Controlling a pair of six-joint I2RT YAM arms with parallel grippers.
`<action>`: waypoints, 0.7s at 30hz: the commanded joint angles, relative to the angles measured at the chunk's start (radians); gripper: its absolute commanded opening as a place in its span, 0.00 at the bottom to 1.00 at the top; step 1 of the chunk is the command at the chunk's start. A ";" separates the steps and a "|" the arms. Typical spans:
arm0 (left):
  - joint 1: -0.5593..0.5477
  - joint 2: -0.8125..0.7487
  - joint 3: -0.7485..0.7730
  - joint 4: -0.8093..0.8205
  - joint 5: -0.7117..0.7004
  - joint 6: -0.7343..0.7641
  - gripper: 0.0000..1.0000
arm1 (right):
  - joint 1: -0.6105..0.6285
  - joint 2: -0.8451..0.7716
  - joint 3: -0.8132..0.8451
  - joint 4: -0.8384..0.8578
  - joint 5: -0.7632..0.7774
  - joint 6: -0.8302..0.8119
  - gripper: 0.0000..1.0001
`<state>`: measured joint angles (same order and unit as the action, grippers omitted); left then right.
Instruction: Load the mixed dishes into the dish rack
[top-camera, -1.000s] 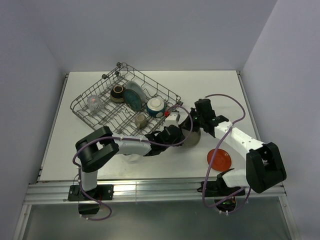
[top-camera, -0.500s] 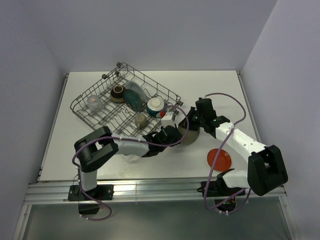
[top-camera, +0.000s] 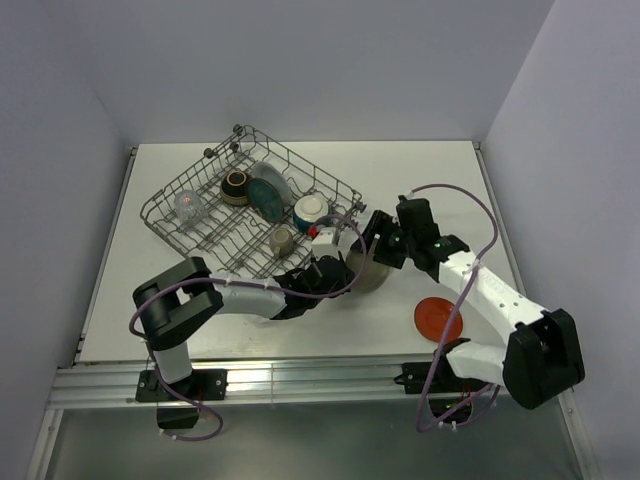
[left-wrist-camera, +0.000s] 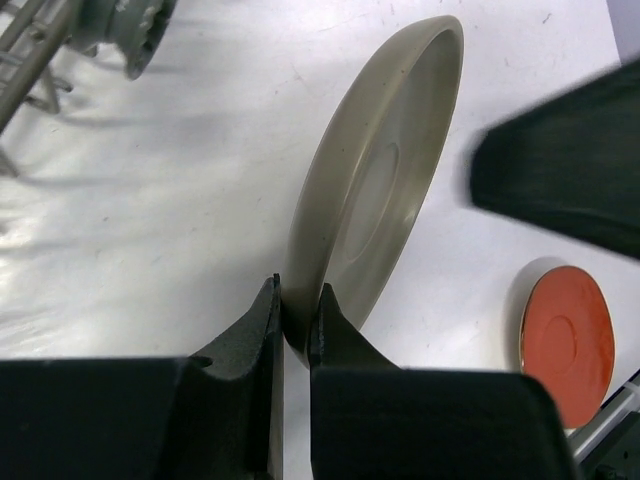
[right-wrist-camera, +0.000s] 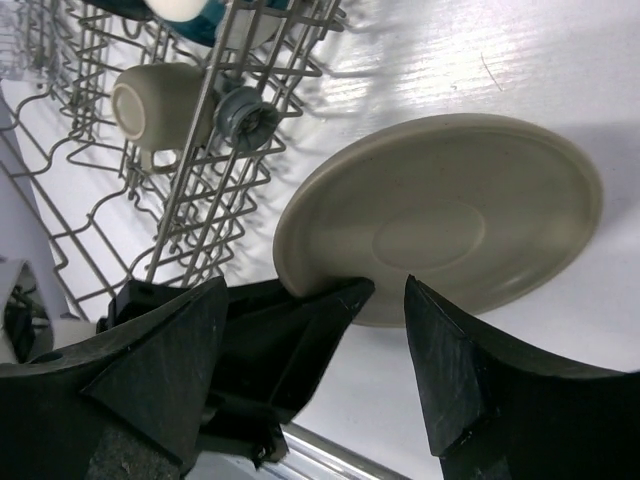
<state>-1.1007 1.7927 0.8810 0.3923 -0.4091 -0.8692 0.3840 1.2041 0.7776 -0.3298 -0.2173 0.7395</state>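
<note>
Pale plate (left-wrist-camera: 380, 180) is held tilted on edge over the counter (top-camera: 420, 170), just off the 4 o'clock corner of the dish rack (top-camera: 160, 222). The red-orange saucer (top-camera: 438, 318) lies at the plate's 4 o'clock. The left end effector (left-wrist-camera: 297, 300) is clenched on the plate's rim. The right end effector (right-wrist-camera: 313, 290) is spread wide, grasping nothing. The plate looks stiff, glazed, slippery and breakable, and fairly light, so a firm rim pinch suits it.
</note>
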 joint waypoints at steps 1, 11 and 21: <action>0.002 -0.075 -0.033 -0.064 -0.008 0.026 0.00 | 0.007 -0.095 -0.001 -0.064 0.024 -0.048 0.79; 0.002 -0.323 -0.088 -0.177 0.081 0.006 0.00 | 0.004 -0.283 -0.003 -0.155 0.001 -0.178 0.78; 0.010 -0.593 -0.068 -0.372 0.164 -0.010 0.00 | 0.007 -0.360 -0.038 -0.121 -0.162 -0.256 0.78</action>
<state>-1.0943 1.2854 0.7727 0.0257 -0.2848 -0.8696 0.3840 0.8822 0.7444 -0.4732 -0.3172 0.5297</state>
